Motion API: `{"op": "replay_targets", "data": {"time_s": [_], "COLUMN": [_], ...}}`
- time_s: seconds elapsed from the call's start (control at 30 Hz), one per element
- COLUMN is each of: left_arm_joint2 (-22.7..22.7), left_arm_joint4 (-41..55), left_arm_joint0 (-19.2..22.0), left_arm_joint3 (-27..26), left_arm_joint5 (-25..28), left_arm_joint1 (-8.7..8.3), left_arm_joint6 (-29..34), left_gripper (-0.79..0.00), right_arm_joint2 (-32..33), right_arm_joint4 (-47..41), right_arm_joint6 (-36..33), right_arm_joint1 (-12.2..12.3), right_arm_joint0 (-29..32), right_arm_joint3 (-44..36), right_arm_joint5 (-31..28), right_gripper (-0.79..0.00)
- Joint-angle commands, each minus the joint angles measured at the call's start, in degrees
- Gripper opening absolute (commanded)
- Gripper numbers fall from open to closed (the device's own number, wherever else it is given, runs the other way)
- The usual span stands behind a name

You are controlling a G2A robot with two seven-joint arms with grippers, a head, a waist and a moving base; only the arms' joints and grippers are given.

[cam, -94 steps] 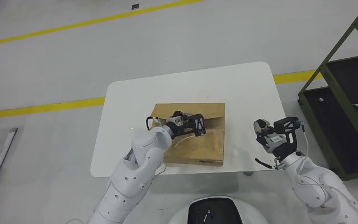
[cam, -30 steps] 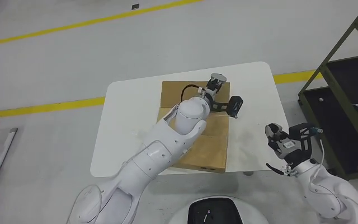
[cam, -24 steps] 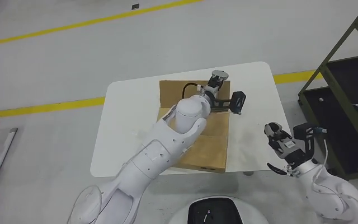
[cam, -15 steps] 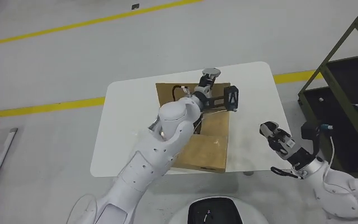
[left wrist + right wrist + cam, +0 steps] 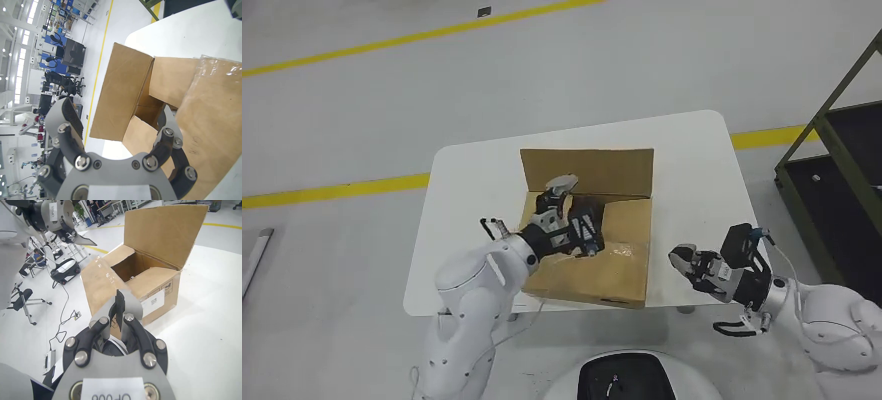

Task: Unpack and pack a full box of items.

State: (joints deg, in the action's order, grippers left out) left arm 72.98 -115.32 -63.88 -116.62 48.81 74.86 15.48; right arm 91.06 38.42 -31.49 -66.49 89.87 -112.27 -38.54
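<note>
Box (image 5: 620,268) sat mid-table (image 5: 472,200), with its near side at the front edge. Far flap stood upright, and the other flaps lay partly folded over the opening. Left gripper (image 5: 577,212) hung above the opening, fingers spread wide, holding nothing. Right gripper (image 5: 689,266) was near the table's right front corner, fingers pressed together, empty.

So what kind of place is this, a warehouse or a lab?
Likely a big robotics lab or industrial hall: yellow lines on a wide grey floor, office chairs in the room beyond the table, and a metal rack beside it.
</note>
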Motion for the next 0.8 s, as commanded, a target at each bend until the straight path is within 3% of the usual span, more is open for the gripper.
{"op": "replay_targets", "data": {"time_s": [0.0,0.23,0.33,0.47,0.53,0.57,0.63,0.7,0.77], "left_arm_joint2": [0.82,0.82,0.82,0.82,0.82,0.82,0.82,0.82,0.82], "left_arm_joint4": [0.3,0.3,0.3,0.3,0.3,0.3,0.3,0.3,0.3], "left_arm_joint0": [-2.01,-2.01,-2.01,-2.01,-2.01,-2.01,-2.01,-2.01,-2.01], "left_arm_joint3": [-1.12,-1.12,-1.12,-1.12,-1.12,-1.12,-1.12,-1.12,-1.12], "left_arm_joint5": [-0.13,-0.13,-0.13,-0.13,-0.13,-0.13,-0.13,-0.13,-0.13], "left_arm_joint1": [-0.24,-0.24,-0.24,-0.24,-0.24,-0.24,-0.24,-0.24,-0.24], "left_arm_joint6": [-0.43,-0.43,-0.43,-0.43,-0.43,-0.43,-0.43,-0.43,-0.43], "left_gripper": [0.0,0.0,0.0,0.0,0.0,0.0,0.0,0.0,0.0], "right_arm_joint2": [0.02,-0.11,-0.34,-1.6,-3.07,-3.96,-5.62,-6.83,-8.06], "right_arm_joint4": [-0.02,-0.88,-6.99,-14.22,-16.71,-17.84,-19.76,-20.19,-20.36], "right_arm_joint6": [0.04,0.98,3.5,1.84,-0.39,-1.5,-3.73,-5.9,-7.61], "right_arm_joint1": [-0.01,-0.05,-0.12,0.01,0.08,0.1,0.13,0.2,0.25], "right_arm_joint0": [0.02,0.22,-0.34,-3.46,-5.91,-7.22,-9.62,-11.86,-13.52], "right_arm_joint3": [-0.01,0.33,2.99,6.09,8.01,8.95,11.28,13.11,13.92], "right_arm_joint5": [0.0,0.61,1.68,1.79,1.94,1.78,2.27,3.4,3.72], "right_gripper": [0.0,0.0,0.0,-0.018,-0.351,-0.428,-0.453,-0.533,-0.517]}}
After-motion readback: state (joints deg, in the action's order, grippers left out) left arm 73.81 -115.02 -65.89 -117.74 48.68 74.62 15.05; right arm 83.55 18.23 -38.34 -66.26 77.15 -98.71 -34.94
